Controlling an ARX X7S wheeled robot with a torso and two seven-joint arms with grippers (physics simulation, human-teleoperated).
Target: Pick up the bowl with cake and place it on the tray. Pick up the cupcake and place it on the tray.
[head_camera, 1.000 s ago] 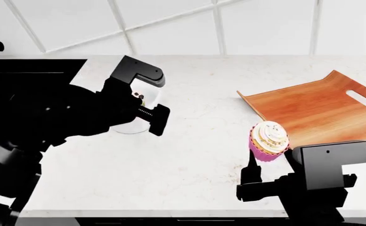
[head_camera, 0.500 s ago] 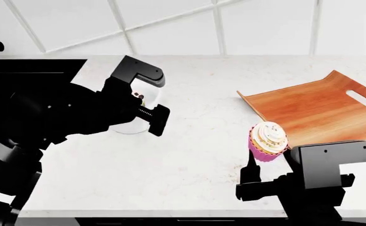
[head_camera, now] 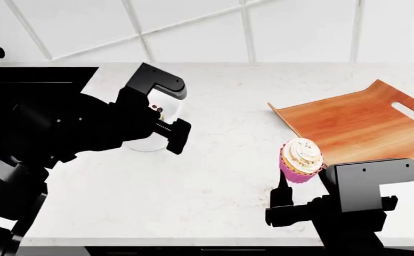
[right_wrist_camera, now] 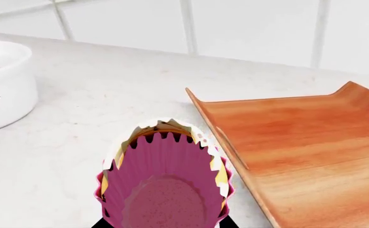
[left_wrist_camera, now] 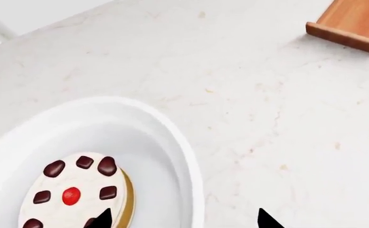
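- Right gripper (head_camera: 286, 188) jaws clenched on cupcake (head_camera: 301, 159), raised off desk (head_camera: 221, 176) beside tray (head_camera: 363, 125) near right edge.
- Left gripper (left_wrist_camera: 183, 221) jaws parted astride wall of bowl with cake (left_wrist_camera: 171, 142), toward desk's back left.

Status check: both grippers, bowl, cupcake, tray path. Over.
Left gripper straddling bowl rim, cake inside. Right gripper shut on cupcake, tilted. Tray empty, path clear.

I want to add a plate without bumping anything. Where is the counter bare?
Bare counter lies between the bowl with cake and the tray, and along the front edge. It is crowded around the cupcake by the tray's near corner.
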